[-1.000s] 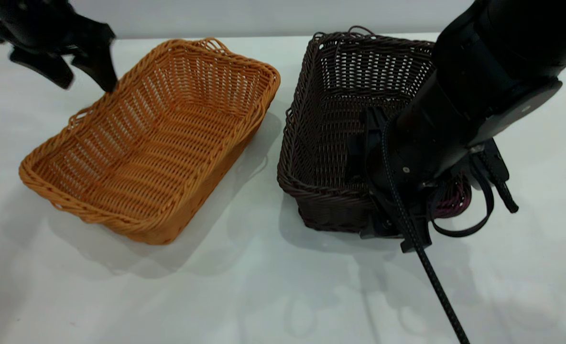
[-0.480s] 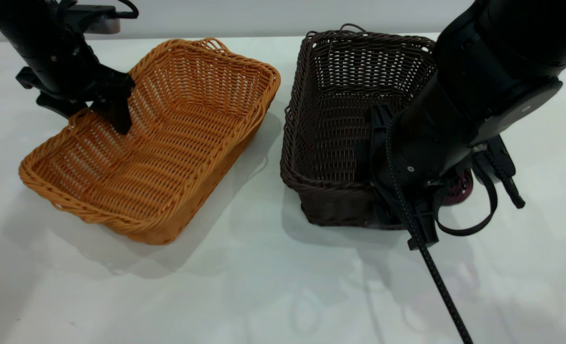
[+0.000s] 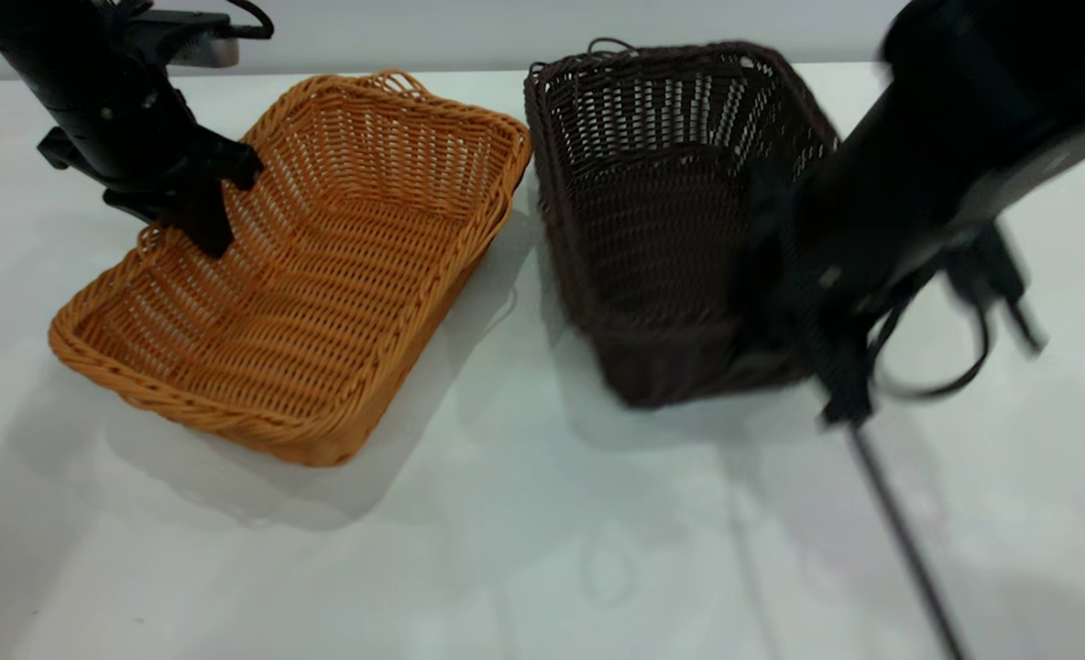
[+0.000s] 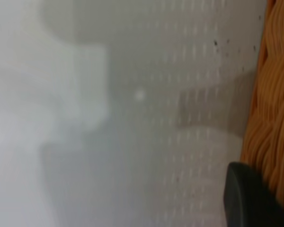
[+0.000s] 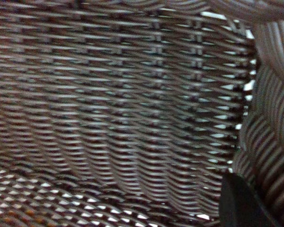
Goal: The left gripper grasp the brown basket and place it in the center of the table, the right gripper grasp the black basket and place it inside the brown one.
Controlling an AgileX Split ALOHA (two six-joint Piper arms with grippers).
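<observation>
The brown basket (image 3: 323,275) lies left of centre on the white table (image 3: 506,550). My left gripper (image 3: 196,234) is shut on its far-left rim, one finger inside and one outside. In the left wrist view a black finger (image 4: 246,198) presses the orange wall (image 4: 274,94). The black basket (image 3: 652,229) is tilted, its near end raised off the table, right beside the brown one. My right gripper (image 3: 762,312) is shut on its near wall. The right wrist view shows the dark weave (image 5: 109,94) and one finger (image 5: 239,203) against it.
The right arm's braided cable (image 3: 900,532) hangs down to the table at the front right, and loose straps (image 3: 973,348) swing beside the wrist. Bare tabletop (image 4: 109,118) lies outside the brown basket's left wall.
My left gripper came down onto the brown basket's rim and closed; the basket shifted slightly right. My right gripper lifted the black basket's near end, and its far end swung left, towards the brown one.
</observation>
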